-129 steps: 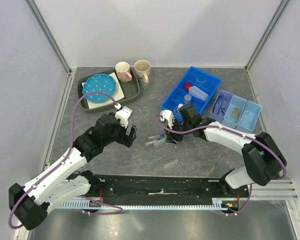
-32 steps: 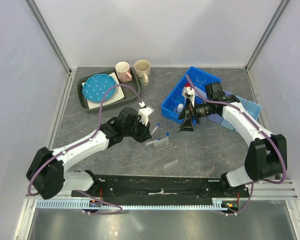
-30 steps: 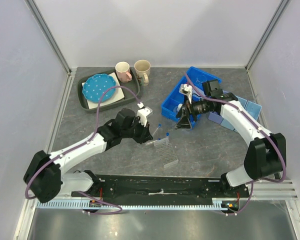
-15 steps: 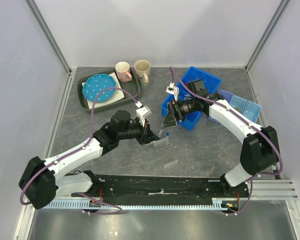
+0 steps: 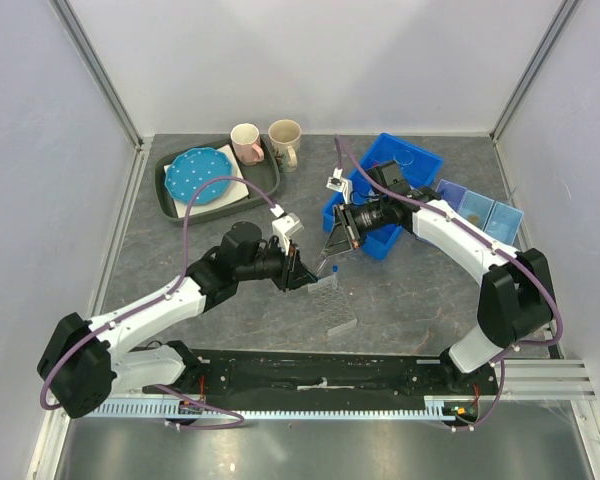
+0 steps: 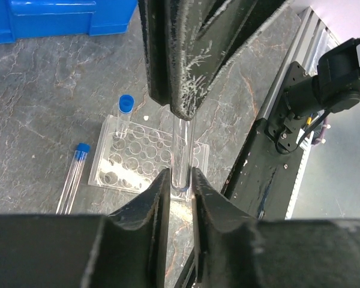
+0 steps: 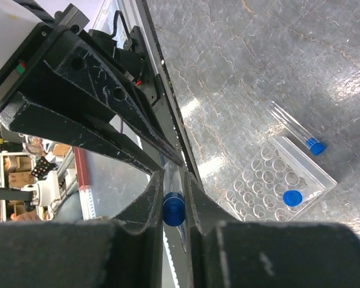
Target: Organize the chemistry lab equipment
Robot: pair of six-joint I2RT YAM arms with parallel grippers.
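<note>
A blue-capped clear tube (image 7: 174, 207) hangs between both grippers above the clear tube rack (image 5: 325, 292). My right gripper (image 7: 174, 193) is shut on its capped end. The left gripper (image 6: 180, 179) has its fingers against the tube's (image 6: 182, 153) rounded bottom end. In the top view the left gripper (image 5: 298, 270) and right gripper (image 5: 330, 248) meet nose to nose over the rack. One capped tube (image 6: 124, 114) stands in the rack (image 6: 150, 159). Another tube (image 6: 74, 177) lies flat on the table beside it.
A blue bin (image 5: 420, 165) sits behind the right arm, with pale blue compartments (image 5: 477, 215) to its right. Pink and beige mugs (image 5: 265, 141) and a dotted plate on a grey tray (image 5: 265, 185) stand at the back left. A small clear piece (image 5: 342, 325) lies near the rack.
My right gripper swung left from the blue bin to the left gripper and closed on the tube's capped end. The left gripper closed on the tube and moved right toward the rack.
</note>
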